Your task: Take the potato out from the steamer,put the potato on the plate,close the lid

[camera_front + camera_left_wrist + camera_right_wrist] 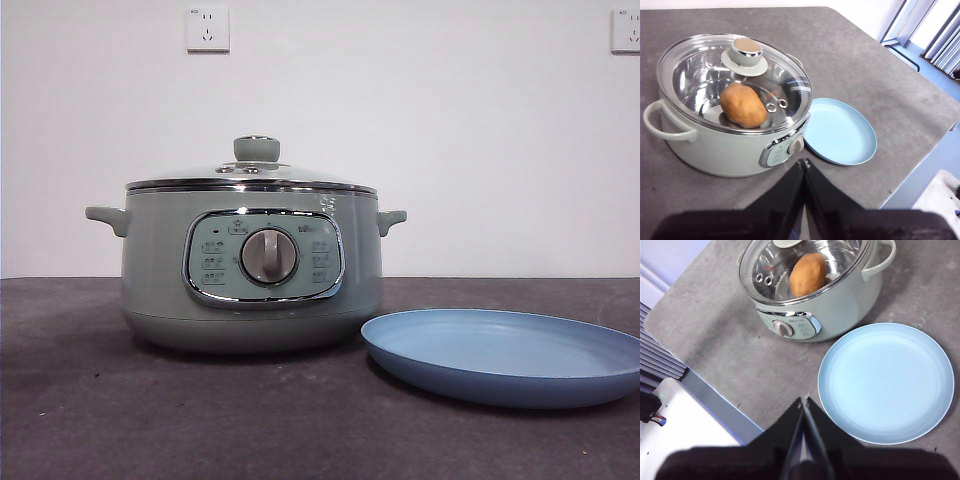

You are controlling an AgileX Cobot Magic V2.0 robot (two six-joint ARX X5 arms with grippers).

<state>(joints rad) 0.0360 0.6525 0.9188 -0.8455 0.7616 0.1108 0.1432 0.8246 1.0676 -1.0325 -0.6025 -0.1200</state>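
The sage-green steamer (250, 270) stands on the dark table with its glass lid (252, 175) on, pale green knob on top. The orange-brown potato (743, 105) lies inside, seen through the lid in the left wrist view and in the right wrist view (808, 274). The blue plate (505, 352) lies empty beside the steamer on the right in the front view. My left gripper (804, 163) is shut and empty, held high, apart from the steamer (730, 145). My right gripper (804, 401) is shut and empty, high above the table near the plate (886, 382).
The dark grey table (100, 400) ends in an edge near the steamer's panel side (715, 395). A white wall with two sockets (207, 29) stands behind. White equipment (675, 425) sits beyond the table edge.
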